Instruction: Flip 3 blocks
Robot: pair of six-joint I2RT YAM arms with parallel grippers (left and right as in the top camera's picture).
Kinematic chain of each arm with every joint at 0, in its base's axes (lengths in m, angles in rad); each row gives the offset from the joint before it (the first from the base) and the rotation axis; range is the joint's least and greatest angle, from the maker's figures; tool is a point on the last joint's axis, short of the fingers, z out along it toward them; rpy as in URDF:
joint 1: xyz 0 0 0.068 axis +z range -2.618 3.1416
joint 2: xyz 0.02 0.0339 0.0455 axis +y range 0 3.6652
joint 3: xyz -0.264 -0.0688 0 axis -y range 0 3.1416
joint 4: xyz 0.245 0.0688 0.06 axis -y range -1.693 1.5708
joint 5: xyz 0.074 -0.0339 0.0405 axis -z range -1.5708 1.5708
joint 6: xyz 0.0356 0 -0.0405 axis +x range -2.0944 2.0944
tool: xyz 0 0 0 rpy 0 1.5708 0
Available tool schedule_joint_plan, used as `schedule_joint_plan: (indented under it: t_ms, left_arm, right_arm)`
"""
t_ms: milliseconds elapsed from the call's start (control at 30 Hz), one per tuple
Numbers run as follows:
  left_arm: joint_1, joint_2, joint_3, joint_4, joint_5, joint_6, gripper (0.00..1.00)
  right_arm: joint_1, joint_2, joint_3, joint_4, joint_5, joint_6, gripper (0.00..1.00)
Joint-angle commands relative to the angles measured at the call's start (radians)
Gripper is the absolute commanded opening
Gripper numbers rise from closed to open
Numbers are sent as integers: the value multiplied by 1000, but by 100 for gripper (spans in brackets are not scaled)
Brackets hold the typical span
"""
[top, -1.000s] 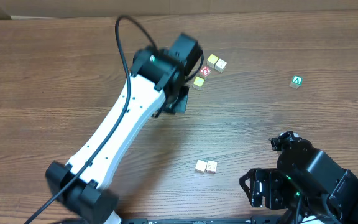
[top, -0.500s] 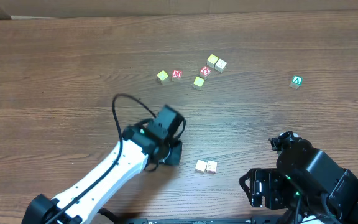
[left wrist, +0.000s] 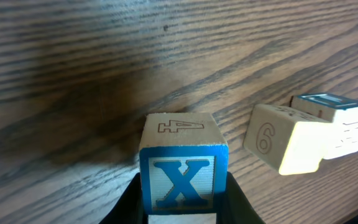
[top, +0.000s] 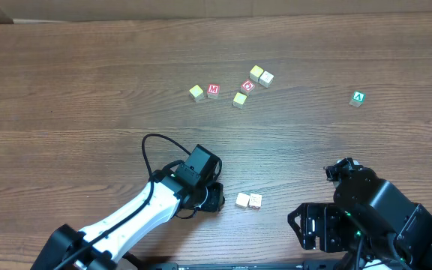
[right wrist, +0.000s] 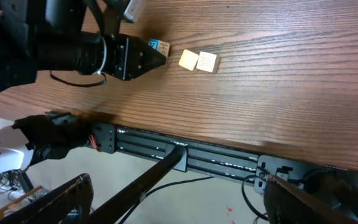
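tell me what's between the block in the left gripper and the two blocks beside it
Bare table; the left wrist view shows an empty gap between the X block and the pair.

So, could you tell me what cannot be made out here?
- Overhead: the X block is hidden under the left gripper.
- Overhead: markings on the two cream blocks are too small to read.
- Left wrist: glare washes out the teal-topped block.
- Right wrist: the right gripper has its jaws cut off at the bottom edge.
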Motion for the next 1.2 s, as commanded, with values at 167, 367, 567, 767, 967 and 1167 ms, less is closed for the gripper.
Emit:
schedule_joint_plan:
  t_ms: [167, 367, 567, 767, 967, 1167]
  left_arm:
    - [-5, 90, -28, 70, 57, -22, 12]
    - [-5, 105, -28, 114, 79, -25, 13]
    - [-5, 105, -29, 93, 79, -25, 14]
    - [-5, 105, -28, 77, 74, -24, 34]
    - [-5, 105, -28, 79, 75, -20, 36]
    - [-5, 80, -13, 64, 75, 0, 35]
  right_arm:
    - [4, -4, 0, 6, -8, 0, 89]
    - [4, -4, 0, 6, -8, 0, 89]
    - [4, -4, 0, 5, -8, 0, 89]
    - [4, -4, 0, 5, -8, 0, 89]
    - [4, -4, 0, 5, -8, 0, 89]
    - [4, -4, 0, 5, -8, 0, 89]
